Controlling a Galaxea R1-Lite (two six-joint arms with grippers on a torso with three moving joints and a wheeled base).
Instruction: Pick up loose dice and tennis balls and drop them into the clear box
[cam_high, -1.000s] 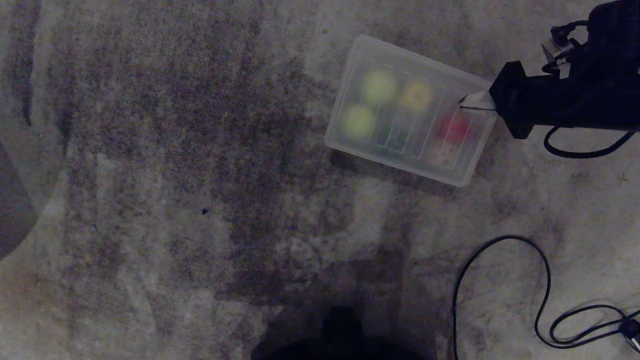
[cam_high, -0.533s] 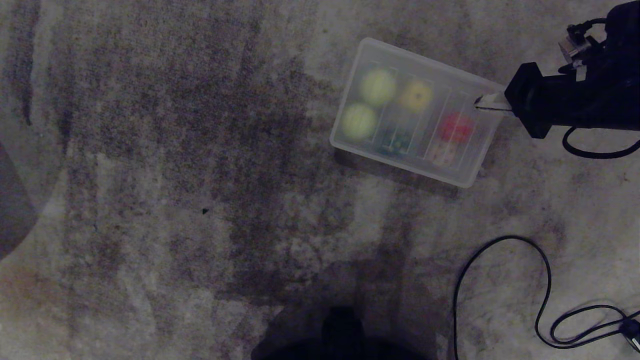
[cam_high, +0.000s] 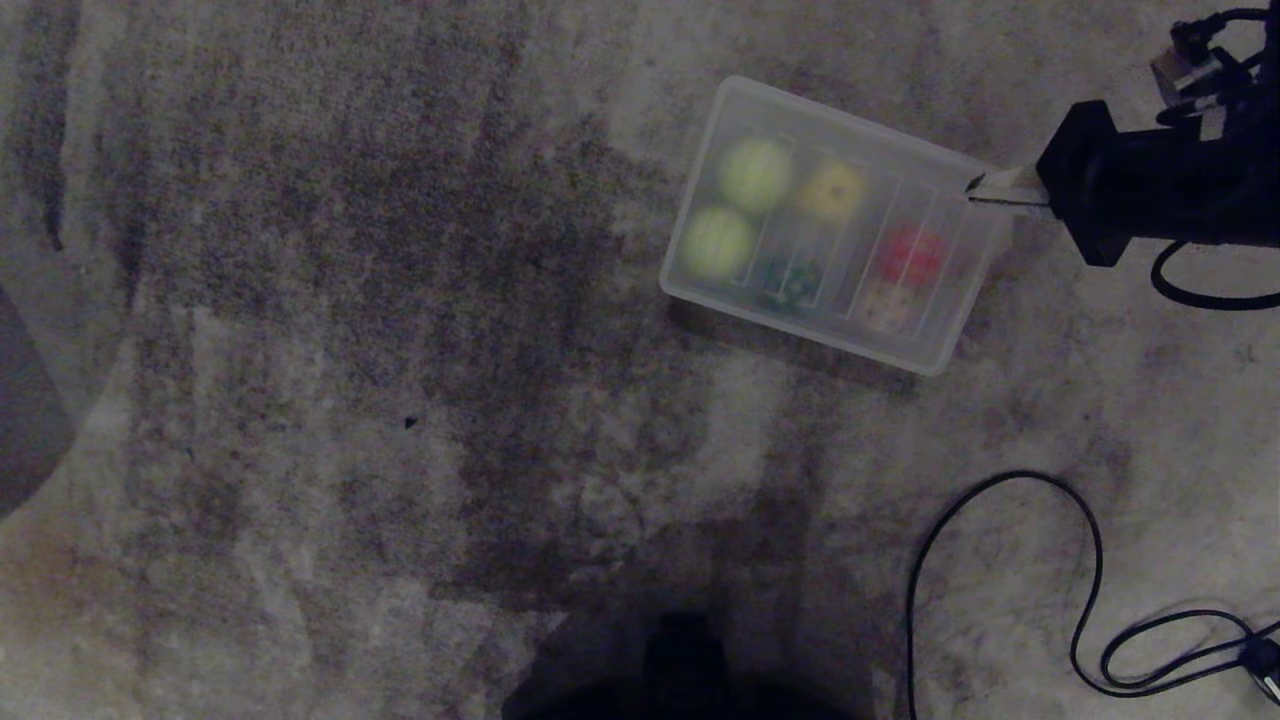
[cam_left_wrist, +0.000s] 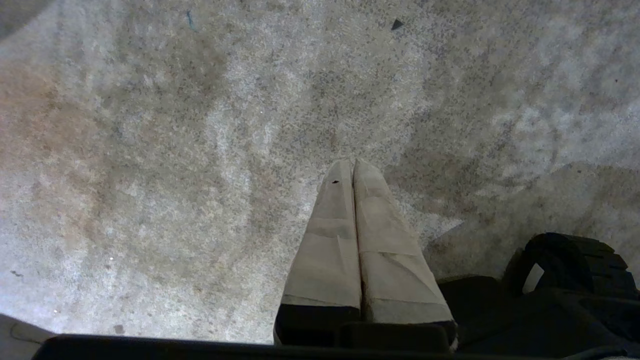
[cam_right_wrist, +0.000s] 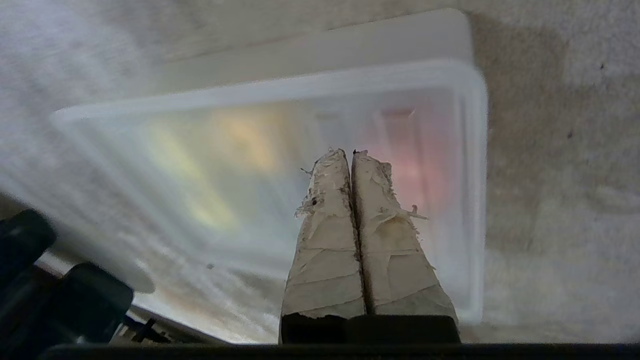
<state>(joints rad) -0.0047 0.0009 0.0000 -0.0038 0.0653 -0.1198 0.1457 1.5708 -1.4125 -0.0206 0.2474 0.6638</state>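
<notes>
The right gripper (cam_high: 975, 187) has slid off toward the upper right corner of the head view, and its taped tip now sits just at the far right corner of the clear box (cam_high: 940, 362) instead of over the rim. Fingers pressed flat together, nothing between them; the right wrist view shows the same shut pair (cam_right_wrist: 350, 165) hanging above the box (cam_right_wrist: 470, 150). The box lies in the upper right of the frame, tilted on the carpet (cam_high: 350, 350), a ribbed translucent lid (cam_high: 900, 200) over it. Through it: two tennis balls (cam_high: 756, 172) at the left end, yellow die (cam_high: 833, 192) beside them, green die (cam_high: 785, 282) below, red die (cam_high: 910, 255) and tan die (cam_high: 885, 303) at the right end. A black cable (cam_high: 1000, 480) loops at lower right. The left gripper (cam_left_wrist: 353, 167) hangs over bare carpet (cam_left_wrist: 150, 150), its fingers closed too.
</notes>
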